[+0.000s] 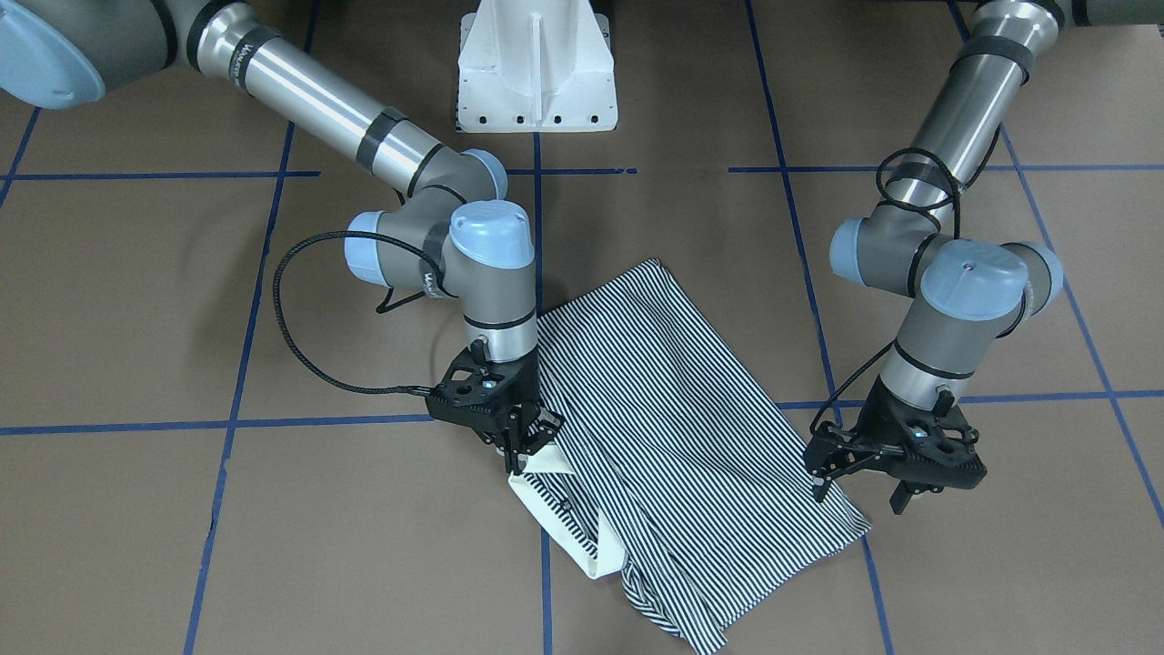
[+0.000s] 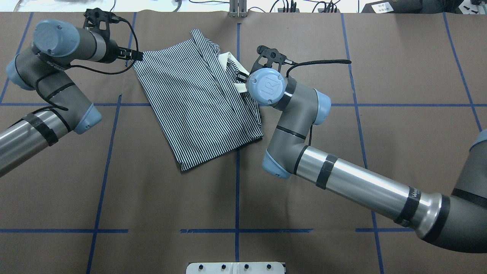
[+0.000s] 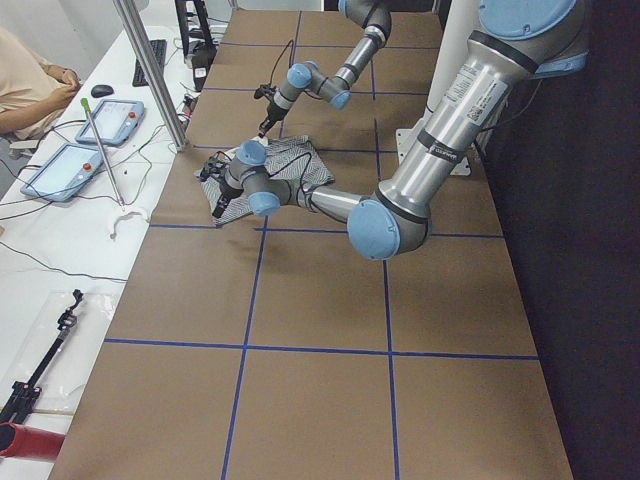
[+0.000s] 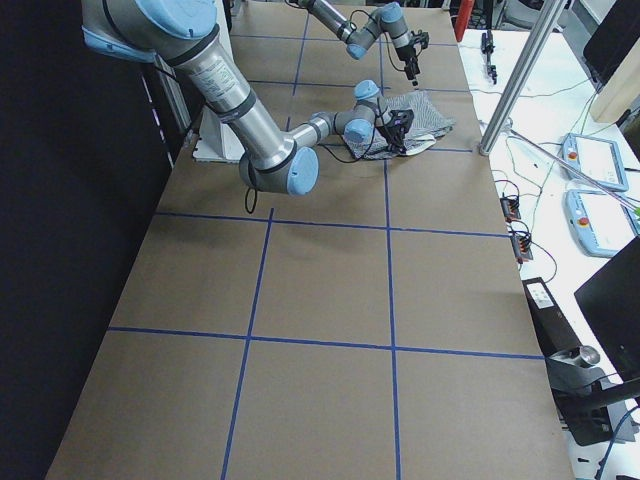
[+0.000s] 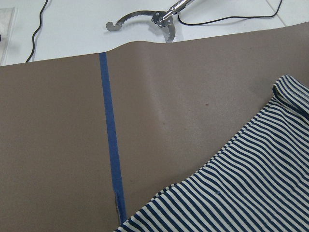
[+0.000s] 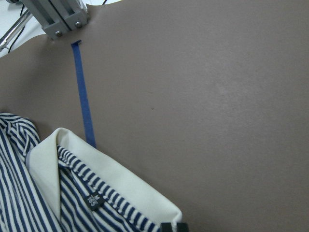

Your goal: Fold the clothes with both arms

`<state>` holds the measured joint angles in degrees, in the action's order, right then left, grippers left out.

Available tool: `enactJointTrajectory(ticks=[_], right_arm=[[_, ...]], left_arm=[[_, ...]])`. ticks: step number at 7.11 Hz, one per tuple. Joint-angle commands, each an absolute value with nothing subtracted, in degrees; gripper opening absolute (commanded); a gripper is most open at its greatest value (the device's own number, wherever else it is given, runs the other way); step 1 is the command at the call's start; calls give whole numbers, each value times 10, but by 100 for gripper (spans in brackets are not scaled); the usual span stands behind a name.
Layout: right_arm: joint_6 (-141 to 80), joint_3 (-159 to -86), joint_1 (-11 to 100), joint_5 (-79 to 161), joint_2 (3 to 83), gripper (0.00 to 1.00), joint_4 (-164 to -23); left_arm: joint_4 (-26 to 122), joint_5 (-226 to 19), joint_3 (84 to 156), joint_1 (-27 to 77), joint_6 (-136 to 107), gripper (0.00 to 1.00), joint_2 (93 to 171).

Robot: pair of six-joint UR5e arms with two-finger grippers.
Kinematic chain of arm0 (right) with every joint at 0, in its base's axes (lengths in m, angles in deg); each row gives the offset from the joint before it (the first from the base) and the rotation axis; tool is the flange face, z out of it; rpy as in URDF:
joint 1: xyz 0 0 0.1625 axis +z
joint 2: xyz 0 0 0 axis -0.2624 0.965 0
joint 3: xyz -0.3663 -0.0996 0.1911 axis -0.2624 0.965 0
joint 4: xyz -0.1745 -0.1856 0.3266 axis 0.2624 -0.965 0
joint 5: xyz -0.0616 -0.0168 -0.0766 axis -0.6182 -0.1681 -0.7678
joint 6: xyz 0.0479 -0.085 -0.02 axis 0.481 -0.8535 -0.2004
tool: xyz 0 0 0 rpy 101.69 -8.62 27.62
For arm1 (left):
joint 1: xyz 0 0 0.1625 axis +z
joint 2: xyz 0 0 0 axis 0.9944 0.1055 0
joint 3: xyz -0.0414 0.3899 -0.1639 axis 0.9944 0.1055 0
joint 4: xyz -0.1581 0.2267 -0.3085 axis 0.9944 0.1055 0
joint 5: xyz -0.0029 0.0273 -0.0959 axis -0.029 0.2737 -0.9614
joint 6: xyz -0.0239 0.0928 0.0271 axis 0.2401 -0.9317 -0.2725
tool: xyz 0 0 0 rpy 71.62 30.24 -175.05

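Observation:
The navy-and-white striped polo shirt [image 1: 673, 400] [image 2: 198, 99] lies partly folded on the brown table, its white collar [image 1: 555, 509] [image 6: 111, 183] at the far edge from the robot. My right gripper [image 1: 523, 450] points down at the collar, and its fingertips [image 6: 169, 226] look shut on the collar's edge. My left gripper [image 1: 859, 496] [image 2: 136, 56] hovers over the shirt's opposite far corner with its fingers apart and nothing between them. In the left wrist view the shirt [image 5: 251, 183] fills the lower right and no fingers show.
The white pedestal base [image 1: 536, 73] stands at the robot's side of the table. Blue tape lines [image 2: 236, 230] grid the brown surface. An aluminium post [image 3: 150, 70], tablets [image 3: 60, 170] and a seated person [image 3: 30, 80] are at the far bench.

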<state>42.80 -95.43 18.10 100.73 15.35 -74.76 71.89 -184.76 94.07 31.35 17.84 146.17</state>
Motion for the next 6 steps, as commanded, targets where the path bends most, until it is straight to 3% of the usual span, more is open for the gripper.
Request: enactJointTrajectory(ticks=[1, 4, 6], right_arm=[[431, -1077, 153, 994, 259, 0, -748], [432, -1245, 73, 922, 407, 0, -748], [429, -1249, 72, 921, 424, 0, -748]], left_arm=[[719, -1848, 941, 315, 178, 100, 1462], [719, -1848, 952, 325, 205, 100, 1461], [719, -1848, 960, 330, 207, 100, 1459]])
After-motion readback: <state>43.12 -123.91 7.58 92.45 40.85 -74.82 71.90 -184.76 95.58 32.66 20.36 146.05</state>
